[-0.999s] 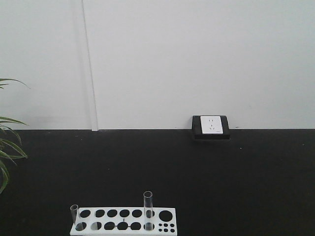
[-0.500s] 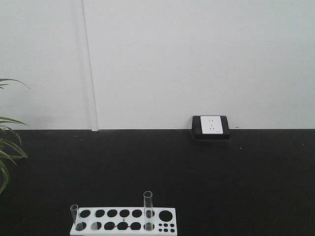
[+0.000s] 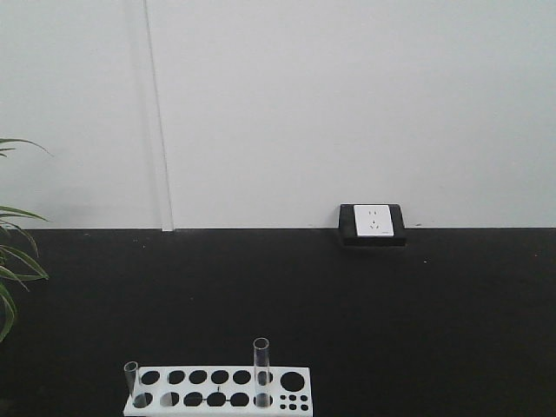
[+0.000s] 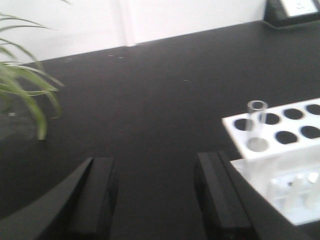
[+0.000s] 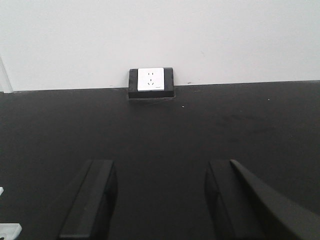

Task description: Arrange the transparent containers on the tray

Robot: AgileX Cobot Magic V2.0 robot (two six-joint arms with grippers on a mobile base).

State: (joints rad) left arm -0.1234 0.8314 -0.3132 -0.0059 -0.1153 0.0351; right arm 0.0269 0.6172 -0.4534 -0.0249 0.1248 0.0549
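Two transparent containers, slim glass test tubes, stand upright in a white perforated rack at the bottom of the front view: one at its left end, a taller-standing one right of middle. In the left wrist view the left-end tube stands in the rack's corner hole, ahead and to the right of my left gripper, which is open and holds nothing. My right gripper is open over bare black tabletop. The tray is the white rack.
A white wall socket in a black frame sits against the back wall, straight ahead of the right gripper. Green plant leaves hang over the table's left side. A rack corner shows at lower left.
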